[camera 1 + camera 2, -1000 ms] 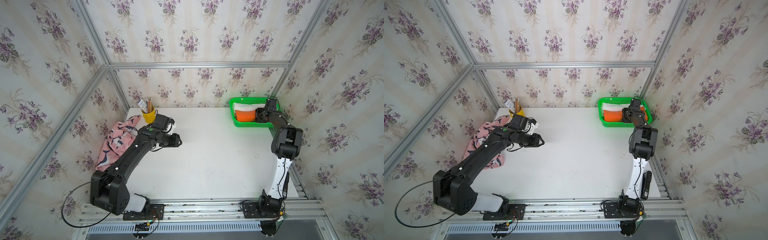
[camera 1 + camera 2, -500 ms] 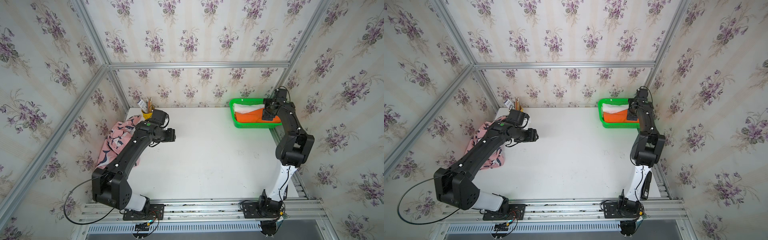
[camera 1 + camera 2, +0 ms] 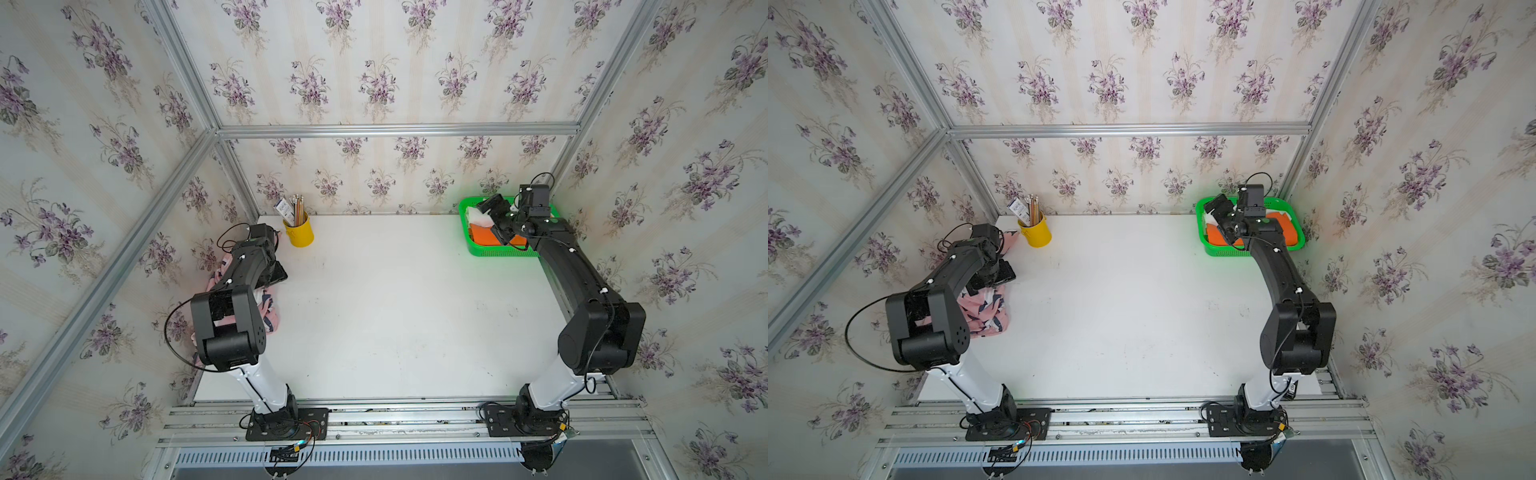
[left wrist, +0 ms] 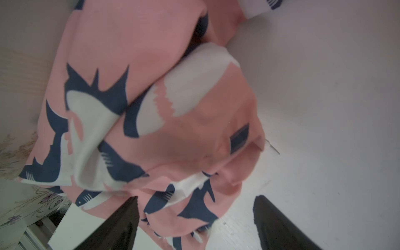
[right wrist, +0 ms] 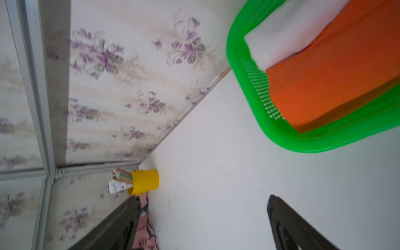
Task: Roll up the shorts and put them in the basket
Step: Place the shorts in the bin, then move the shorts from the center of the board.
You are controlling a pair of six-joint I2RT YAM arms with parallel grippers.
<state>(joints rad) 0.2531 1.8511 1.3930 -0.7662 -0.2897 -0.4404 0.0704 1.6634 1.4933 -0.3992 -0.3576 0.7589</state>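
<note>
at the table's left edge, the left gripper (image 4: 195, 198) hangs with jaws spread wide, clamping nothing, just over the pink whale-print shorts (image 4: 173, 108). these lie crumpled on the white table (image 3: 395, 311) by the wall, near a yellow pencil cup (image 3: 298, 235). the right gripper (image 5: 203, 197), likewise released and empty, hovers at the green basket (image 3: 494, 250) in the far right corner, where the orange shorts (image 5: 324, 75) and white shorts (image 5: 281, 36) lie touching.

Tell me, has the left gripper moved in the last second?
Yes: the left gripper drew back past the yellow cup toward the side wall, over the pink shorts.
</note>
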